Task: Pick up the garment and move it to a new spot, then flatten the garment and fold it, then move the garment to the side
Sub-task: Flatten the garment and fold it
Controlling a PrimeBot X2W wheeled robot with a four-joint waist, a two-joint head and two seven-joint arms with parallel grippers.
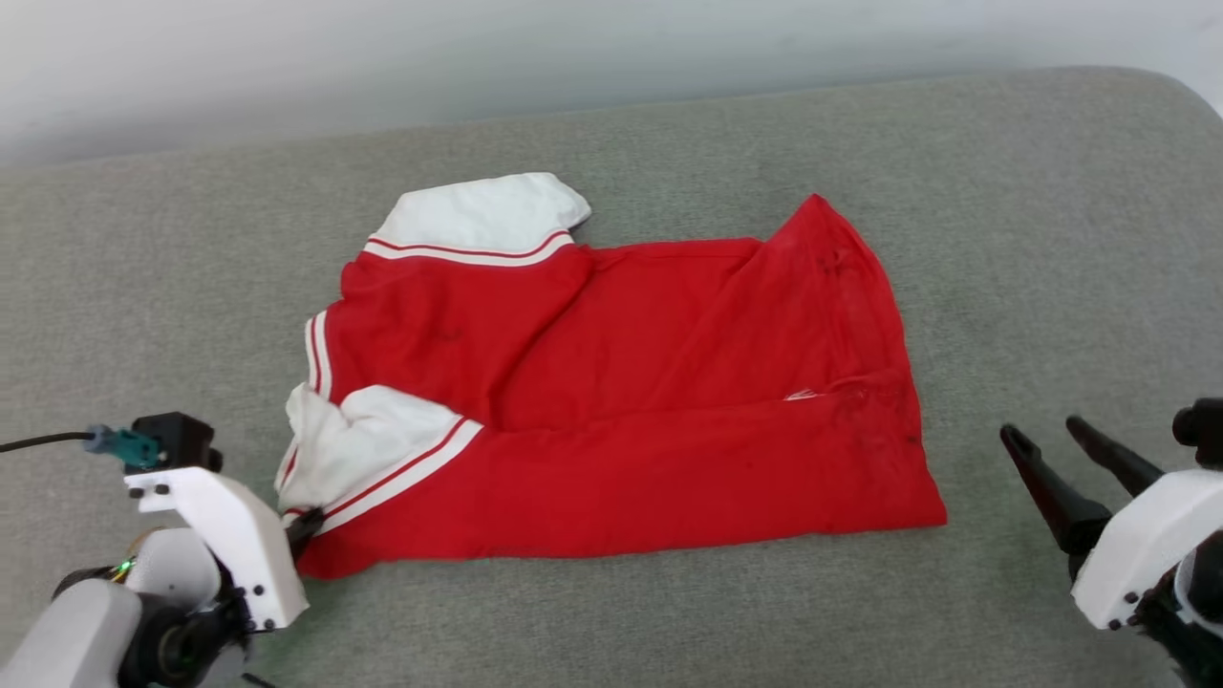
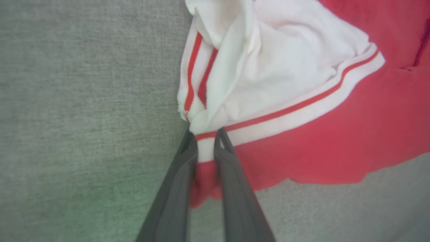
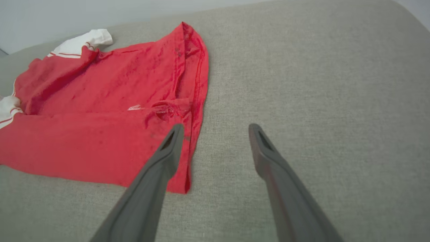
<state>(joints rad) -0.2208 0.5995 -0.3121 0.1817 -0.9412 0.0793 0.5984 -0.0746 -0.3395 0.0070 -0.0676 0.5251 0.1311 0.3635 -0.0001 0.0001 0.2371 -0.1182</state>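
Note:
The red garment [image 1: 650, 420] lies folded in a rough rectangle on the grey cushion, one white sleeve [image 1: 487, 215] at its far left corner and another [image 1: 368, 449] at the near left. Its lettering is hidden. My left gripper [image 1: 304, 526] is shut on the near-left corner; in the left wrist view its fingers [image 2: 181, 168] pinch the striped sleeve edge [image 2: 205, 141] of the garment [image 2: 336, 141]. My right gripper [image 1: 1046, 435] hovers open to the right of the garment's right edge, apart from it. In the right wrist view that gripper [image 3: 216, 129] stands just beside the garment [image 3: 100, 111] hem.
The grey fabric surface [image 1: 1051, 239] spreads around the garment, with bare room to the right and far side. A pale wall [image 1: 382, 48] runs behind its far edge. A teal connector and cable [image 1: 119, 444] sit on my left wrist.

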